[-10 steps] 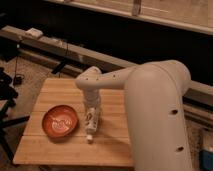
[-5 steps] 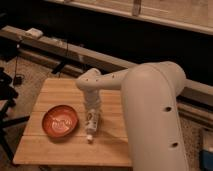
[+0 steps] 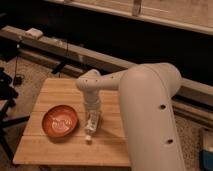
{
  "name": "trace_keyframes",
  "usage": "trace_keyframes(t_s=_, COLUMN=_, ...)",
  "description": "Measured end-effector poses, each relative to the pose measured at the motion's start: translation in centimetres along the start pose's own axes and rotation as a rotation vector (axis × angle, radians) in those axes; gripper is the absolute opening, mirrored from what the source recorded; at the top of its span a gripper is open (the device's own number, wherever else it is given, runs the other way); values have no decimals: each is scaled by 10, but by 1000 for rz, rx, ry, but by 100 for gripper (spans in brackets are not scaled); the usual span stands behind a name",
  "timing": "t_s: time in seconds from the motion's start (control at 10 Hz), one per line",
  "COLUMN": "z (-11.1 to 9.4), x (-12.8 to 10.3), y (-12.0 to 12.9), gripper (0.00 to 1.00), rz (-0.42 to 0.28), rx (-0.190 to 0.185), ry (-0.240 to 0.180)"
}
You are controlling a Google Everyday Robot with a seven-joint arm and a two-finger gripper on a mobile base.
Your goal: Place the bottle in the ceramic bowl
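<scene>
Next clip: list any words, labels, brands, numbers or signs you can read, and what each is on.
No text is readable in this view.
Reddish label markings on the small slim white bottle: too blurred to read.
Pale pattern inside the shallow round orange-red ceramic bowl: no words.
The end effector, down at the bottle beside the bowl on the wooden slat table: no markings visible.

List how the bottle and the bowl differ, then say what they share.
The bottle is slim and white with reddish marks; the bowl is round, shallow and orange-red with a pale pattern inside. The bottle is directly below the hand, its cap toward the table's near edge; the bowl sits flat and open, with nothing above it. Shared: both are at the wooden table, side by side and apart.
</scene>
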Motion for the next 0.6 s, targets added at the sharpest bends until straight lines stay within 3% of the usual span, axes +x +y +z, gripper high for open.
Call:
trace_keyframes(t_s=0.4, z=5, x=1, y=4, gripper=63, rz=-21, rx=6, ry=31)
trace_keyframes(t_s=0.5, z=6, x=2, y=5, gripper=57, rz=-26, rx=8, ry=38)
trace_keyframes(t_s=0.6, z=4, x=3, y=5, gripper=43, rz=-21, rx=1, ry=53)
